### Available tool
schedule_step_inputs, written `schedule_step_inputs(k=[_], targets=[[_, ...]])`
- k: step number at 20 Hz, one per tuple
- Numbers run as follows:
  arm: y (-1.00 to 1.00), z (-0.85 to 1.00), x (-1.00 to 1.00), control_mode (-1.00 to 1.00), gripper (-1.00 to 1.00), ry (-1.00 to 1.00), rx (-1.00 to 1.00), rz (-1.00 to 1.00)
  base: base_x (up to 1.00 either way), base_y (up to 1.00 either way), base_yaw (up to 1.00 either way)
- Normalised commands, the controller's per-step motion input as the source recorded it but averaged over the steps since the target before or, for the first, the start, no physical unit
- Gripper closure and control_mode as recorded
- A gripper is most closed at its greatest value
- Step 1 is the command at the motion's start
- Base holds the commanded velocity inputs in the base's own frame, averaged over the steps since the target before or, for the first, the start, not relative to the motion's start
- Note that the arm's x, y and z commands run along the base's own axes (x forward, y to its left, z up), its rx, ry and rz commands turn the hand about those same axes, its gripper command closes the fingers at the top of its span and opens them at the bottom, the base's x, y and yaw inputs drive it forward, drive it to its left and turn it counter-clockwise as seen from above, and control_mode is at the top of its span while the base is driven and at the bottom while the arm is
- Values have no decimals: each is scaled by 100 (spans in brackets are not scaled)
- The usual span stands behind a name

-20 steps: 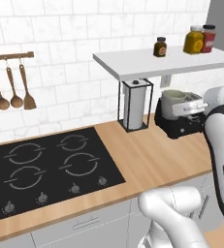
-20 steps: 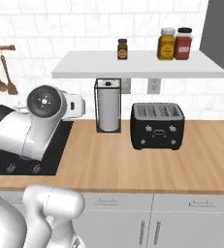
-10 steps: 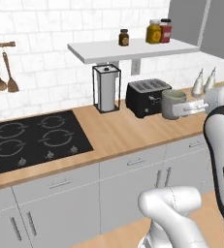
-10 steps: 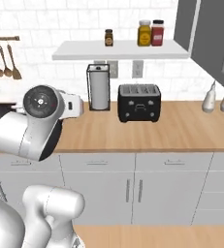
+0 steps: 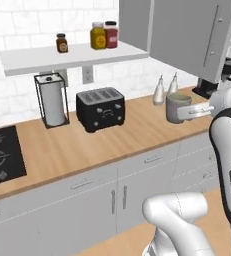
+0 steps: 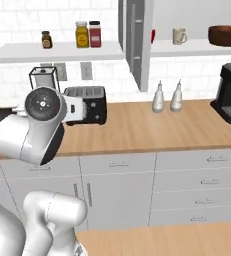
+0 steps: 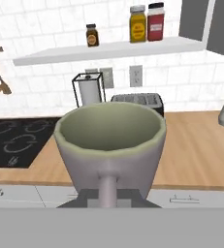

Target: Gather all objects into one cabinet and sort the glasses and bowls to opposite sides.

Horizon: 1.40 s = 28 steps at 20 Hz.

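While hand (image 7: 108,201) grips grey mug (image 7: 109,140) by handle, fingers closed on it.

Arm raised; hand (image 7: 108,201) apparently clamped on grey mug's (image 7: 109,145) handle.

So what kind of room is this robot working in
A simulated home kitchen, by the look of it: a wooden counter with a black toaster and a coffee machine, a stove top beside it, and spice jars on a tiled-wall shelf. The gripper holds a grey mug.
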Motion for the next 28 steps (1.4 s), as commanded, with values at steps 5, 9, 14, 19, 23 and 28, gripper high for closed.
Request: schedule_step_inputs(k=[5, 9, 14, 19, 23, 28], targets=[[0, 0, 0, 100, 100, 0, 0, 0, -50, -93, -4], [0, 0, 0, 100, 100, 0, 0, 0, -22, -89, 0], [0, 0, 0, 100, 100, 0, 0, 0, 47, -78, 0], [0, 0, 0, 100, 100, 0, 0, 0, 76, -48, 13], [0, 0, 0, 100, 100, 0, 0, 0, 72, -26, 26], [0, 0, 0, 100, 100, 0, 0, 0, 68, -25, 28]])
